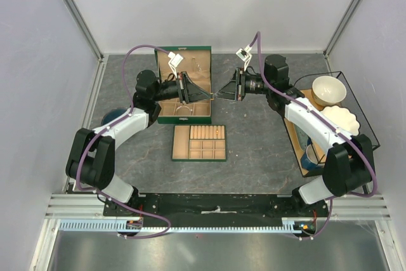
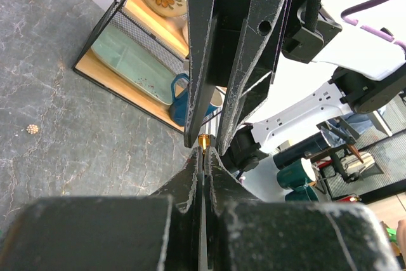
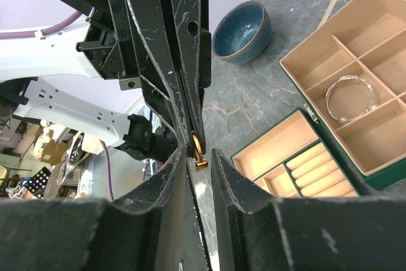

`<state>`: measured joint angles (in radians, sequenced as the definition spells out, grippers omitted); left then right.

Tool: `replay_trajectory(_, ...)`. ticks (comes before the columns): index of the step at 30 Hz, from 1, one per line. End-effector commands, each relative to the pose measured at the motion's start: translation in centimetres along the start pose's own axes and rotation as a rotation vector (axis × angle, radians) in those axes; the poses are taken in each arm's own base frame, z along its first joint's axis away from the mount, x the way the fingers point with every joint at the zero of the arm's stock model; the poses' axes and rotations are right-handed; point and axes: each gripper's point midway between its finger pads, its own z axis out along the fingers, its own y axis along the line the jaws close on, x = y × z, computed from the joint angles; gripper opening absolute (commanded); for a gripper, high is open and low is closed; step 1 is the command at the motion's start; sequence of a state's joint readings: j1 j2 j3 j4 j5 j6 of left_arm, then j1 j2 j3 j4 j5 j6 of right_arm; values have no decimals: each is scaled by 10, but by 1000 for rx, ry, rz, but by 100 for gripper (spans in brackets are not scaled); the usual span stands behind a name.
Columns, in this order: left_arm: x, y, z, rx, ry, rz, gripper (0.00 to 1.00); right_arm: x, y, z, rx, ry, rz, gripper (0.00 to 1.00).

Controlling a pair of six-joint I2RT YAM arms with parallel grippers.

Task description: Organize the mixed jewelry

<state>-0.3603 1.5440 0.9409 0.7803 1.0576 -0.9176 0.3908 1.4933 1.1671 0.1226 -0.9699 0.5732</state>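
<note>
Grey marbled surface (image 1: 254, 150) carries a green box (image 1: 184, 120) at far centre with its lid raised. A tan compartmented tray (image 1: 181, 136) sits just near of it. Left gripper (image 2: 202, 157) and right gripper (image 3: 200, 157) meet tip to tip in the air just right of the box. Left fingers (image 3: 181, 93) are pressed together, pinching a small gold earring (image 3: 197, 145). Right fingers (image 3: 171, 182) stand slightly parted on either side of that earring, without clamping it. A thin silver bangle (image 3: 350, 99) lies flat in one box compartment.
</note>
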Motion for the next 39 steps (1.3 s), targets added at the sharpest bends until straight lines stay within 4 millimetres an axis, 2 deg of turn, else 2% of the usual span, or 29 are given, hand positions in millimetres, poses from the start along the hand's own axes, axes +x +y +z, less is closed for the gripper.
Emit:
replay_trajectory(1, -3, -8, 1, 32, -2, 28, 1, -7, 20, -2, -54, -22, -68, 29)
replay_trajectory(24, 1, -5, 0, 13, -5, 17, 2, -5, 27, -5, -63, -21, -85, 12)
replay_trajectory(27, 1, -1, 0, -12, -7, 8, 14, -5, 27, -6, -55, -19, -92, 7)
replay_trajectory(28, 2, 0, -1, -19, -8, 8, 21, -6, 28, -7, -50, -23, -97, 6)
replay_trajectory(34, -3, 7, -8, -84, -32, 23, 42, -2, 21, -11, 9, -12, -119, 1)
replay_trajectory(39, -12, 15, -22, -134, -74, 25, 51, 3, 7, -16, 114, -1, -118, 0)
